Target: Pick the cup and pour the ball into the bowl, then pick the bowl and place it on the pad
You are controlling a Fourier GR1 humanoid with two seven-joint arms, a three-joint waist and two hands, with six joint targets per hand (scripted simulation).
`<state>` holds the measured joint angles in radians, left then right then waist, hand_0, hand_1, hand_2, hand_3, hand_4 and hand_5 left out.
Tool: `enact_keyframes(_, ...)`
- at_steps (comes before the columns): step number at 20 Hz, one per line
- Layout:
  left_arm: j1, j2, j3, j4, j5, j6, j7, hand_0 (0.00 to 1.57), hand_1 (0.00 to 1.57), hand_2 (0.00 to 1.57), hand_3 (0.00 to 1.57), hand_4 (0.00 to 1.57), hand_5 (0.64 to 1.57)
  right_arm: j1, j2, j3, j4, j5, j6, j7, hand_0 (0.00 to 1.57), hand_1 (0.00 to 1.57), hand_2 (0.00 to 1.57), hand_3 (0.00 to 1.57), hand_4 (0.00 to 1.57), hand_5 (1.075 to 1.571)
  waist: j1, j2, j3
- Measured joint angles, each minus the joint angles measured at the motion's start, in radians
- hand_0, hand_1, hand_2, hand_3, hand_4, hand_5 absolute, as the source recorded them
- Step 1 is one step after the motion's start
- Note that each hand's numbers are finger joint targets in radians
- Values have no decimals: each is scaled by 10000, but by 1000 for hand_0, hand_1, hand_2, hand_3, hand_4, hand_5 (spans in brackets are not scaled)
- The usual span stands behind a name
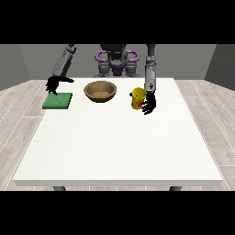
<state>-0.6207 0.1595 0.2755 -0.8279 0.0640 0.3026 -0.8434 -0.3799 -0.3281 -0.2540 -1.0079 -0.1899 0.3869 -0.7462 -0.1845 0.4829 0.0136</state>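
The cup [137, 98], yellow with a red patch, is seen right of the frame's centre, tilted and touching the robot hand [148, 104] at the view's right; whether those fingers are closed round it cannot be told. The grasping step is judged to be in hand. Next, the cup must be carried left to the wooden bowl [100, 90] and tipped. The green pad [58, 101] lies at upper left on the tabletop [119, 147], beneath the other robot hand [53, 86], whose fingers are spread.

White table [114, 151], green pad [58, 101], wooden bowl [100, 91], yellow cup [137, 99]
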Motion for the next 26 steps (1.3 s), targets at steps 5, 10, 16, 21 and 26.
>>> enact_keyframes(5,405,78,93,-467,-235,814,74,1386,1386,1571,1571,1226,1532,6,-343,-52,-16,-150,101,192,0,0,227,0,179,1552,-376,62,62)
enact_keyframes(10,171,63,-537,-252,-1461,2437,1143,1395,1395,1571,1571,1250,1531,-264,-349,159,516,-114,212,628,0,0,240,0,262,1552,-741,-577,-32)
enact_keyframes(16,-137,337,-2116,307,-3932,4022,3365,1439,1439,1571,1571,1210,1562,-779,-66,310,1467,12,42,1134,0,0,188,0,288,1548,-614,-1827,-77)
enact_keyframes(21,-375,441,-3579,1068,-6247,4670,5214,1413,1413,1571,1571,1142,1570,-999,17,329,2180,103,-60,1407,0,0,201,146,339,1551,-365,-2794,-84)
enact_keyframes(26,-855,66,-5079,1609,-8539,4383,7403,1400,1400,1571,1571,1054,1565,-673,-49,131,3150,144,-140,1328,0,0,252,203,378,1545,266,-3925,-88)
